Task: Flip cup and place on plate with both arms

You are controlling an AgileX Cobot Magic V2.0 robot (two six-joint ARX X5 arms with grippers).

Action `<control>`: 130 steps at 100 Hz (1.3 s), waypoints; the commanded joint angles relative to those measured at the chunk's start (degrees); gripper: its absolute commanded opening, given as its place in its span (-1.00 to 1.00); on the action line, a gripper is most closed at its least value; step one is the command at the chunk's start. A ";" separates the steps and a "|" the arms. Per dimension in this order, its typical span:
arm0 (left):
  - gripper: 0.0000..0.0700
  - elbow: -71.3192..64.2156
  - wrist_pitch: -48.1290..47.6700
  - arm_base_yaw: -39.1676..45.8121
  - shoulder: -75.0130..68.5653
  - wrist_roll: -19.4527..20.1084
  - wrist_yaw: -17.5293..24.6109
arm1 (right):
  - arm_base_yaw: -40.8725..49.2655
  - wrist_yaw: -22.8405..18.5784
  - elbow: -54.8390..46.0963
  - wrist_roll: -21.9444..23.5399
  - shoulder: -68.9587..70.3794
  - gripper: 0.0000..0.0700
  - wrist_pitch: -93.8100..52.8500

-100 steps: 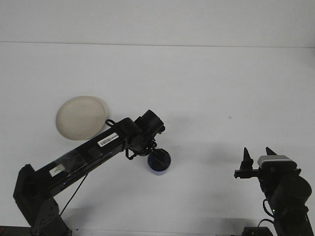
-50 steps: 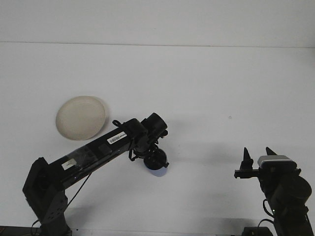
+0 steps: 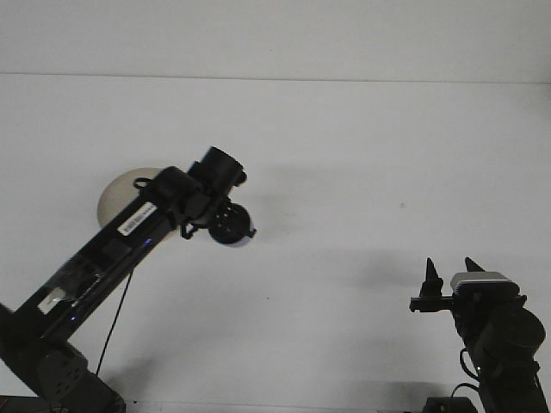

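Observation:
My left gripper (image 3: 229, 224) hangs above the table, shut on the small blue cup (image 3: 247, 234); only a pale blue edge of the cup shows at the gripper's right side. The cream plate (image 3: 116, 194) lies on the white table just left of the gripper, partly hidden behind the left arm. My right gripper (image 3: 450, 269) sits low at the right near the table's front edge, open, its two pointed fingers upright with nothing between them.
The white table (image 3: 362, 172) stretches to a far edge near the top of the view. The left arm (image 3: 95, 267) slants from the bottom left corner up towards the plate.
The left arm has lifted the cup off the table and carried it up and to the left, close to the plate. The right arm has not moved.

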 commanded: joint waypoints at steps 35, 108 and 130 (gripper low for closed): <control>-0.99 1.79 1.99 26.64 2.19 0.92 -4.15 | 0.02 0.00 0.17 -0.42 0.09 0.34 0.55; -0.95 1.79 4.00 33.73 15.28 1.27 0.02 | 0.02 -0.02 0.17 -0.42 0.09 0.34 0.52; -0.34 1.79 4.26 33.73 15.56 1.25 0.04 | 0.02 -0.02 0.17 -0.42 0.09 0.34 0.52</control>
